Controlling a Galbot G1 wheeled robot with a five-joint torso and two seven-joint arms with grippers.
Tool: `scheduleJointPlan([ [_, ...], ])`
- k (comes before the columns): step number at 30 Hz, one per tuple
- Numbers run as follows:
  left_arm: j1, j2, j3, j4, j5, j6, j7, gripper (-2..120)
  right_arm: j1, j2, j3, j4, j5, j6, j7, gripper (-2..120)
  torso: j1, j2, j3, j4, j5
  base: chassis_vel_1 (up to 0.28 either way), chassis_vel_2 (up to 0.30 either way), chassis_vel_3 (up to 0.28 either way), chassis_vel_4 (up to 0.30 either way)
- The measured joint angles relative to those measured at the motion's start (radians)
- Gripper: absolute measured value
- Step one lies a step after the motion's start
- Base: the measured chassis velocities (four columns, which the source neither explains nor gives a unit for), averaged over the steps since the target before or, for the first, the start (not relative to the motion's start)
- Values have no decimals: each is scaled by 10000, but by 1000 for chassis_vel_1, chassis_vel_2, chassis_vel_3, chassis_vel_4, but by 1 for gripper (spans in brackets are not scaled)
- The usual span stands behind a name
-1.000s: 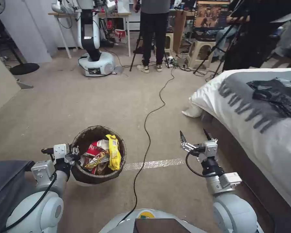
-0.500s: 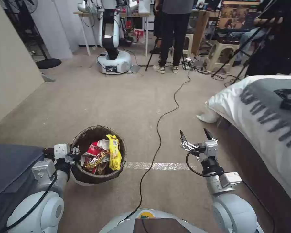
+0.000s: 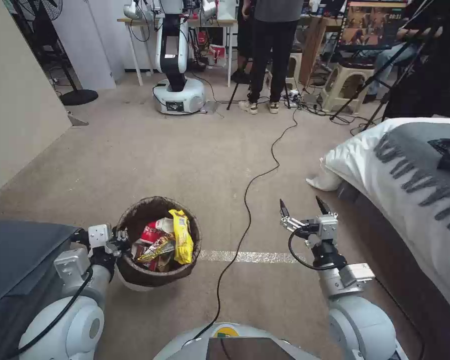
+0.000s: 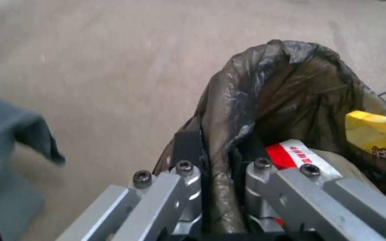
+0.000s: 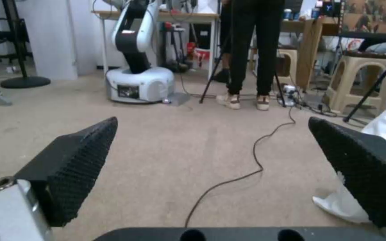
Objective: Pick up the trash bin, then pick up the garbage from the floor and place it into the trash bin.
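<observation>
Robotics lab, robot arm [image 3: 177, 55], tripods [image 3: 365, 70], bed [image 3: 410, 165]

The bin [image 3: 157, 272]'s white wall is mostly hidden by its bag [image 4: 286, 87], and lower garbage [image 3: 162, 242] lies buried under the top wrappers.

carpet [image 3: 185, 155] ahead: open | cable [image 3: 245, 200] crosses middle | bed [image 3: 415, 200] blocks right | trash bin [image 3: 157, 272] left

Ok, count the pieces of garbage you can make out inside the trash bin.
3 clear ones in the trash bin: a yellow packet nearest the cable, a red-and-white packet beside it, a brown striped wrapper below. More may lie hidden underneath.
</observation>
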Motion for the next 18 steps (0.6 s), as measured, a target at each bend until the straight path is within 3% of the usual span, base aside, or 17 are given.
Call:
scheduleJointPlan([
  [3,79,-12,52,-1,-849,77,-823,7,44,11,6,-61,34,-5,0,100,0,0,0,2,0,0,0,0,0],
  [8,109,-12,62,-1,-1272,80,-1417,7,82,26,-2,-121,134,-61,0,100,0,0,0,1,0,0,0,0,0],
  [18,96,-147,58,0,-2041,85,-1638,7,93,52,30,-214,145,-42,-1,100,0,0,0,0,0,0,0,0,0],
])
